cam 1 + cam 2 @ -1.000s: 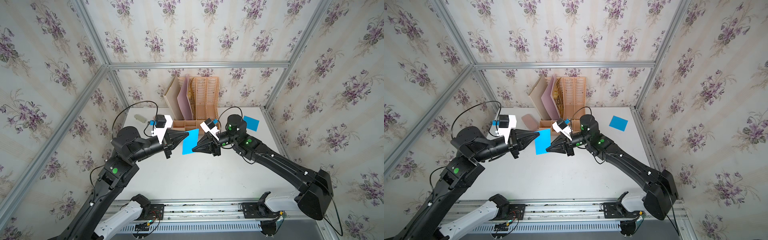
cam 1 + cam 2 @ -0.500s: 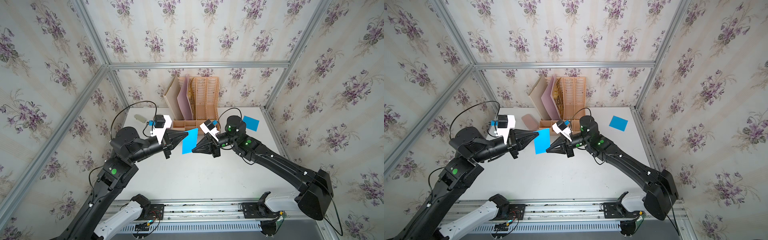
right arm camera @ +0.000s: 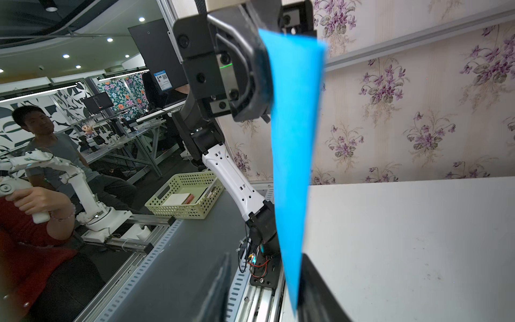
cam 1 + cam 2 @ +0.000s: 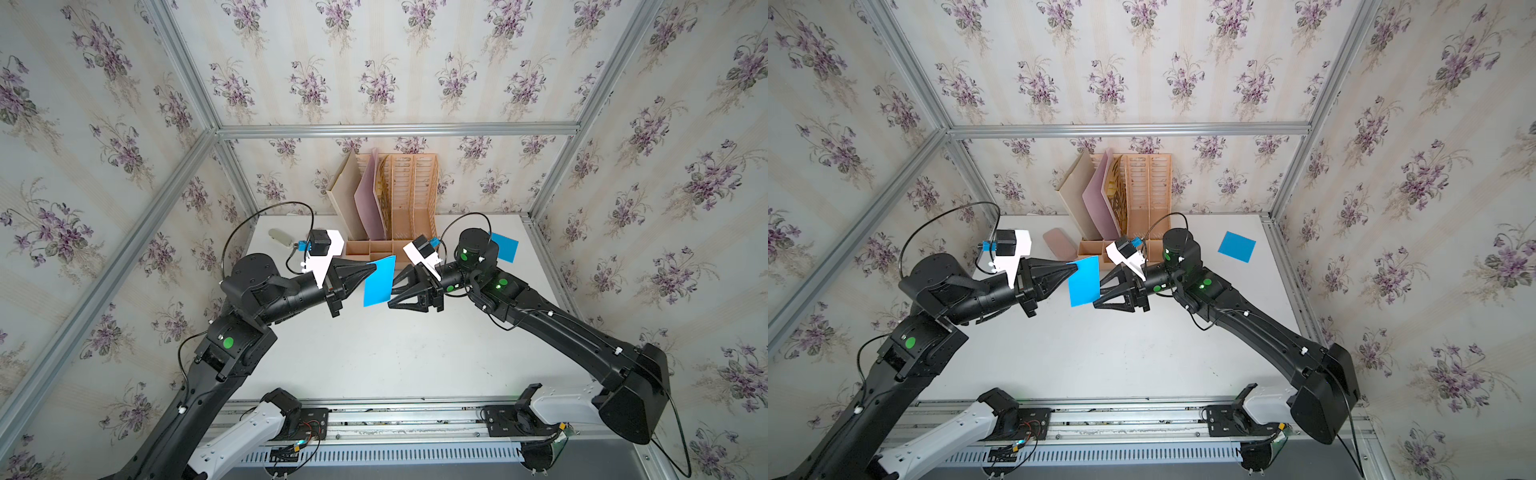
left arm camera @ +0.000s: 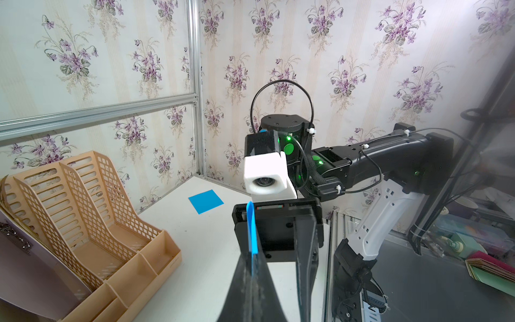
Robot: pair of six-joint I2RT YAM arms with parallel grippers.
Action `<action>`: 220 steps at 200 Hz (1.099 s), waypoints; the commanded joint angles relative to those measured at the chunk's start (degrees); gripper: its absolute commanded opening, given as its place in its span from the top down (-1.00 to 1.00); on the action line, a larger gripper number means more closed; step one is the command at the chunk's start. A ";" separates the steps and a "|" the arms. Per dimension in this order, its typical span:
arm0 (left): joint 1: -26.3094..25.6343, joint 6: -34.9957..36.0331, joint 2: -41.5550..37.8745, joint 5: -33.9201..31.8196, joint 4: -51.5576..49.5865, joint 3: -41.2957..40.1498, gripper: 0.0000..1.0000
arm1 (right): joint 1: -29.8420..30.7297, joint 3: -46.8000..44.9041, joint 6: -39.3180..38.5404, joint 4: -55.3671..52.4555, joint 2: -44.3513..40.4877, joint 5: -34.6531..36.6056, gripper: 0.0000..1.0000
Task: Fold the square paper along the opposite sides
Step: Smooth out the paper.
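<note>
1. Left gripper (image 4: 372,267): clenched on a thin bright-blue paper sheet (image 4: 379,281), gripping the upper part of the edge that faces its own arm. The tips are pressed flat together (left wrist view shows the sheet edge-on, coming out from btw. them). This single pinch carries the whole sheet.
2. Right gripper (image 4: 391,293): released, jaws spread wide and gripping nothing. They bracket the sheet's far edge. In the right wrist view the sheet's low end sits close against one finger (touching or not, can't tell).
3. Why it is held this way, prob.: one closed pinch keeps the sheet hanging upright. That leaves the far side free for the open jaws to take a fresh hold w/o the paper dropping.
4. Sheet pos.: mid-air btw. the two grippers, clear above the white tabletop (image 4: 395,357), and in front of the peach plastic lattice file rack (image 4: 413,195). It looks taller than wide (already doubled, or just seen at an angle, can't tell).
5. Further out: a second flat blue paper square (image 4: 1236,246) lies on the tabletop near the back right corner. It is well apart from both grippers (prob. a spare).
</note>
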 commanded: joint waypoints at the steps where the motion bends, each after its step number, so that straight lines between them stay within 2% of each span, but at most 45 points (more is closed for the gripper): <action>1: 0.05 0.75 -0.17 0.64 1.07 0.04 1.00 | 0.04 2.01 -0.54 -0.67 0.92 -0.58 -0.02; 15: -0.03 0.88 -0.26 1.04 0.75 0.05 1.00 | 0.00 3.40 -0.80 -1.18 1.63 -0.59 -0.01; 23: -0.03 0.80 -0.22 1.26 0.56 -0.04 1.00 | 0.00 4.13 -0.86 -1.39 2.14 -0.61 0.09; 31: 0.05 0.66 -0.30 1.48 0.42 -0.18 1.00 | 0.03 4.96 -0.84 -1.70 2.62 -0.71 0.28; 44: -0.04 0.57 -0.51 1.62 0.59 -0.66 1.00 | 0.00 6.10 -0.98 -2.31 3.30 -0.72 0.73; 54: -0.02 0.51 -0.75 1.51 0.61 -1.15 1.00 | 0.00 6.65 -1.07 -2.64 3.54 -0.72 1.00; 109: 0.00 2.27 -1.00 -1.12 -1.36 -1.73 1.00 | 0.00 6.12 -2.57 -3.26 1.79 -0.40 1.00; 122: 0.00 2.18 -0.98 -0.76 -1.27 -1.78 1.00 | 0.01 6.89 -4.23 -5.49 1.86 0.01 0.52; 131: 0.03 2.05 -0.97 -0.58 -1.23 -1.69 1.00 | 0.00 7.33 -5.03 -6.69 2.10 0.55 0.28; 168: 0.01 1.30 -1.13 0.38 -0.72 -1.99 1.00 | -0.14 10.06 -6.52 -9.05 4.00 1.83 0.18; 184: 0.00 0.99 -1.28 0.73 -0.57 -2.27 1.00 | -0.14 11.04 -6.52 -9.15 4.67 1.82 0.32; 210: 0.09 1.21 -1.62 0.12 -0.93 -2.94 1.00 | -0.19 12.21 -7.01 -9.70 4.77 1.98 1.00; 220: -0.02 1.63 -1.84 -0.76 -1.37 -3.33 1.00 | -0.21 12.12 -7.42 -9.89 4.52 2.09 1.00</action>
